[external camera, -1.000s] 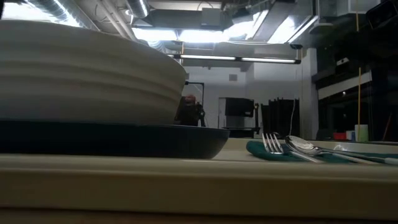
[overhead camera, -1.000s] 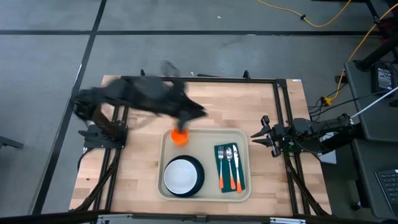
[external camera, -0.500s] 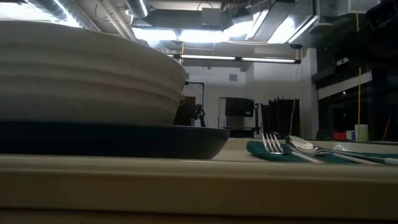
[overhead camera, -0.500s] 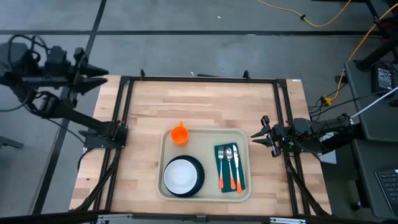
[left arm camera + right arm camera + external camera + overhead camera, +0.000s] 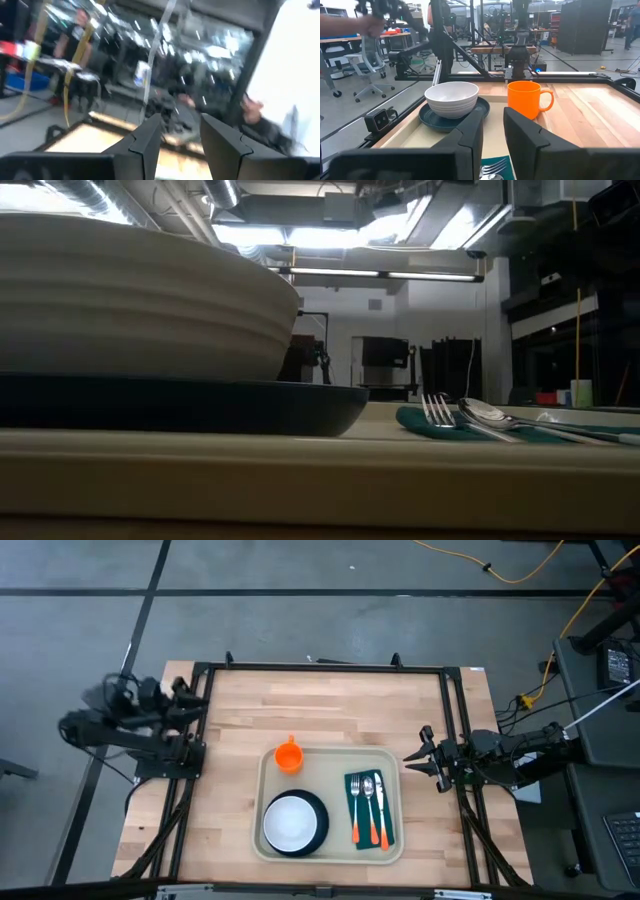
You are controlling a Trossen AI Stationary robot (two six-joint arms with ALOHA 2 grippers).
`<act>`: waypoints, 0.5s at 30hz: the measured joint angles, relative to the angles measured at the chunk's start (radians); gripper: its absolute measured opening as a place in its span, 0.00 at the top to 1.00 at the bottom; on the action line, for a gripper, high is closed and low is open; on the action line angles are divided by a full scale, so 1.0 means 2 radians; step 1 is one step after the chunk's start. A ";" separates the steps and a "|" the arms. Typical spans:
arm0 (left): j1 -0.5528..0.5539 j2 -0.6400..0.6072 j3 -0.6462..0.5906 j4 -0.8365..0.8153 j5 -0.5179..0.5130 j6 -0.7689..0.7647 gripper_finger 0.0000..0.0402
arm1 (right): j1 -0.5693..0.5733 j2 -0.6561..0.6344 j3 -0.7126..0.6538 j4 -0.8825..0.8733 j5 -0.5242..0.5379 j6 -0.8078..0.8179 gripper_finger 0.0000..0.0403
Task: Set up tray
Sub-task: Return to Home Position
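The beige tray (image 5: 331, 760) lies on the wooden table. It carries an orange mug (image 5: 289, 756) at its far left corner, a white bowl (image 5: 291, 822) on a dark blue plate (image 5: 318, 808), and a green cloth (image 5: 352, 812) under a fork, spoon and knife (image 5: 368, 810). The right wrist view shows the mug (image 5: 527, 99), bowl (image 5: 452, 99) and tray (image 5: 410, 131). My left gripper (image 5: 188, 700) is open at the table's left edge, and my right gripper (image 5: 422, 761) is open at the right edge beside the tray. Neither touches anything.
The low view is filled by the bowl (image 5: 130, 300), plate (image 5: 200, 405) and tray rim (image 5: 300, 470), with the fork (image 5: 440, 413) on the cloth. A black metal frame (image 5: 320, 667) borders the table. Bare wood lies beyond the tray's far side. Cables cross the floor.
My left arm has swung away from the orange mug at the tray's far left corner, gone out past the table's left edge, then settled at that edge. The mug stands where it was. My right arm has kept still.
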 joint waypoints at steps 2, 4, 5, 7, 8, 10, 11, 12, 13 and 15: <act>0.000 -0.054 -0.078 0.056 -0.027 -0.008 0.68 | 0.000 0.000 0.000 0.000 0.000 0.001 0.79; 0.000 -0.111 -0.144 0.081 -0.035 -0.021 0.68 | 0.000 0.000 0.000 0.000 0.000 0.000 0.79; 0.000 -0.117 -0.167 0.103 -0.038 -0.028 0.68 | 0.000 0.000 0.000 0.000 0.000 0.000 0.79; 0.002 -0.115 -0.188 0.096 -0.031 -0.038 0.68 | 0.000 0.000 0.000 0.001 0.000 0.001 0.79; 0.005 -0.111 -0.193 0.096 -0.007 -0.048 0.68 | 0.000 0.001 0.000 0.001 0.000 0.001 0.79; 0.010 -0.090 -0.204 0.142 0.007 -0.061 0.68 | 0.000 0.003 0.000 0.002 0.000 0.000 0.79; 0.015 -0.093 -0.215 0.142 0.011 -0.064 0.68 | 0.000 0.003 0.000 0.004 0.002 0.000 0.79; 0.019 -0.099 -0.227 0.134 0.028 -0.071 0.68 | 0.000 0.003 0.001 0.004 0.002 0.000 0.79; 0.025 -0.100 -0.235 0.157 0.046 -0.076 0.68 | 0.000 0.003 0.001 0.002 0.002 0.001 0.79; 0.035 -0.113 -0.259 0.211 0.068 -0.082 0.68 | 0.000 0.003 0.001 0.000 0.002 0.000 0.79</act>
